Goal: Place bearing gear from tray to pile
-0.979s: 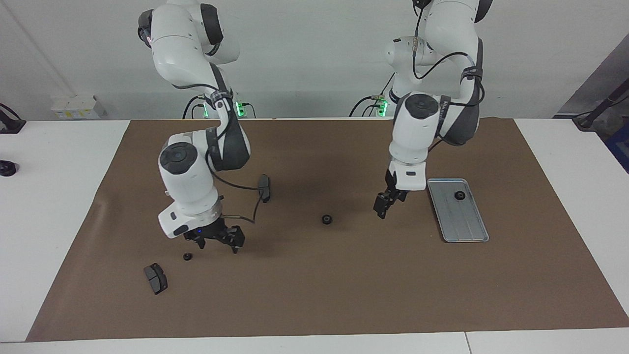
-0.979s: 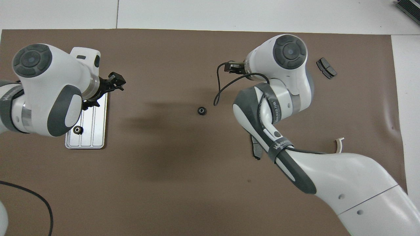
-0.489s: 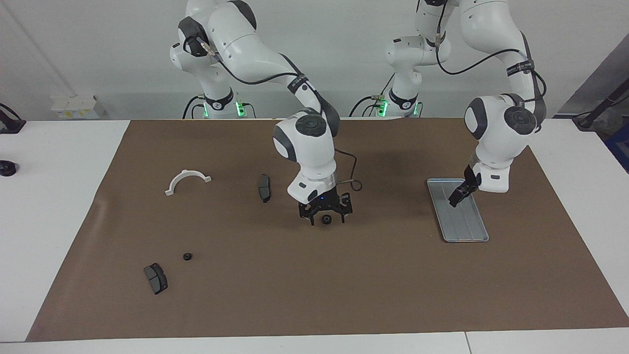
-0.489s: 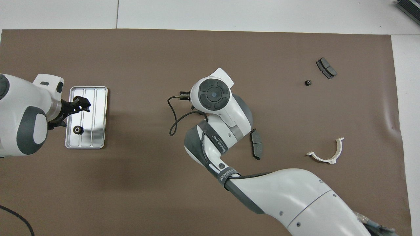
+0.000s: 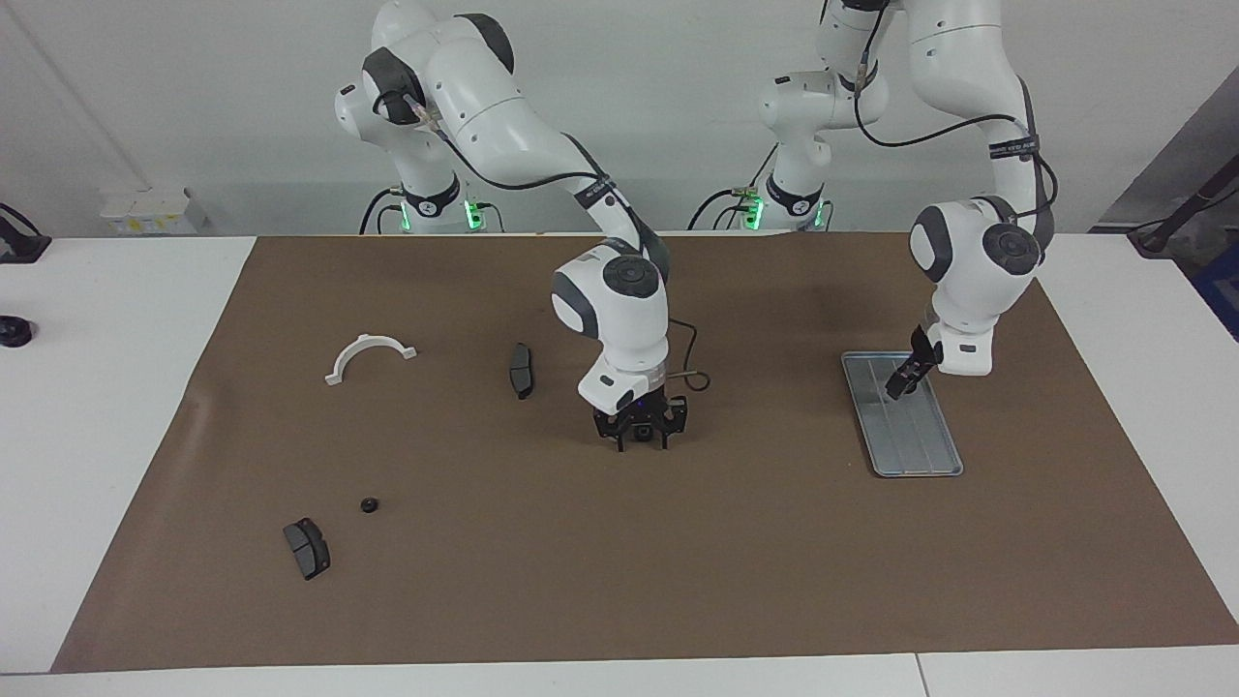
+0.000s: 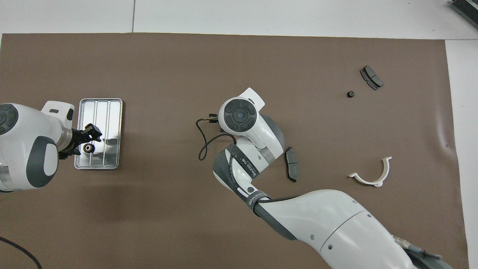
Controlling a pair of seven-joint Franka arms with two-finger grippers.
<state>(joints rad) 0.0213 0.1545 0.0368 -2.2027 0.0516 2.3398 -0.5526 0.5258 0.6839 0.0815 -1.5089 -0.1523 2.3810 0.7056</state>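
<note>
Over the tray (image 5: 920, 445), my left gripper (image 5: 905, 379) hovers by its bearing gear (image 6: 88, 148).
Its jaw gap I cannot tell; my right gripper (image 5: 640, 432) straddles a mid-table gear (image 5: 642, 433), fingers spread.

White arms, grey joints, black cables

Silver ridged tray (image 6: 108, 123); black gear (image 6: 88, 148); brown mat (image 5: 619, 571).

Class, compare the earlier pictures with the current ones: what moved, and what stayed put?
The right gripper swung from the small gear to the middle gear, closing around it. The left gripper moved over the tray, near the gear on it. Tray, gears and brake pads stayed put.
</note>
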